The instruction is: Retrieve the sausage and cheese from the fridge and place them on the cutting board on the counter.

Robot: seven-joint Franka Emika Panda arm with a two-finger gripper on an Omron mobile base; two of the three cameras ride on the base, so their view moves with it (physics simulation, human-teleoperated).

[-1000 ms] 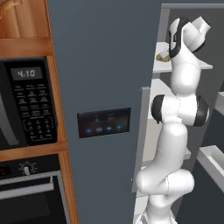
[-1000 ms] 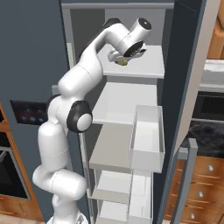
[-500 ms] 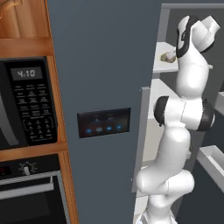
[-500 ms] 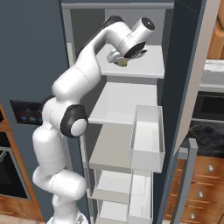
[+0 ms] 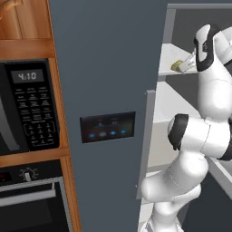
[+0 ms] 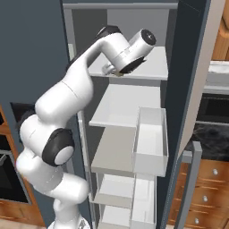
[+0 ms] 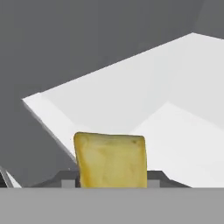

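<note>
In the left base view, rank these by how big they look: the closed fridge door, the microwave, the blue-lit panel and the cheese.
1. Closed fridge door, largest by far.
2. Microwave, though the left edge of the picture cuts it off.
3. Blue-lit panel.
4. Cheese, smallest; it is held farther back, at the top shelf, partly hidden by the arm, so it looks smaller than it is.

In the left base view the microwave (image 5: 27,106) sits at mid left above the oven (image 5: 31,199), left of the fridge (image 5: 104,68) door. At upper right, the cheese (image 5: 178,65) is held at the top shelf (image 5: 174,54), between the fingers (image 7: 68,178) in the hand view.
</note>
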